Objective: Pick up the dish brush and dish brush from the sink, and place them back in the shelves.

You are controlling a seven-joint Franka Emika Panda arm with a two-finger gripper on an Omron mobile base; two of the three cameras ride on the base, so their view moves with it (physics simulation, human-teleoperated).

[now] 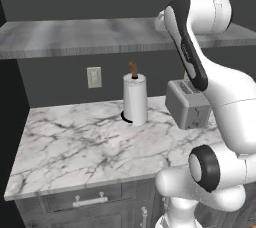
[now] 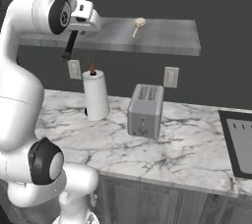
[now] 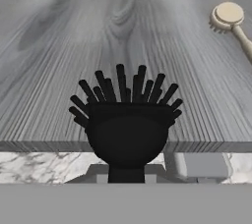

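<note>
My gripper (image 3: 126,176) is shut on a black dish brush (image 3: 126,120). Its bristled head points out over the front edge of the grey wood-grain shelf (image 3: 59,70). In the right base view the gripper (image 2: 91,21) hovers at the shelf's (image 2: 167,39) left part, and a dark part of the black brush (image 2: 69,46) hangs below the hand. A second, tan wooden dish brush (image 2: 139,24) lies on the shelf to the right, the same tan brush (image 3: 229,16) at the hand view's upper right. The black sink (image 2: 239,142) is at the far right of the counter.
On the white marble counter (image 1: 90,142) stand a paper towel roll (image 1: 135,98) and a grey toaster (image 2: 144,110), both below the shelf (image 1: 75,37). Wall outlets (image 2: 171,76) sit on the dark back wall. My own arm (image 1: 200,62) crosses in front of the shelf's right part in the left base view.
</note>
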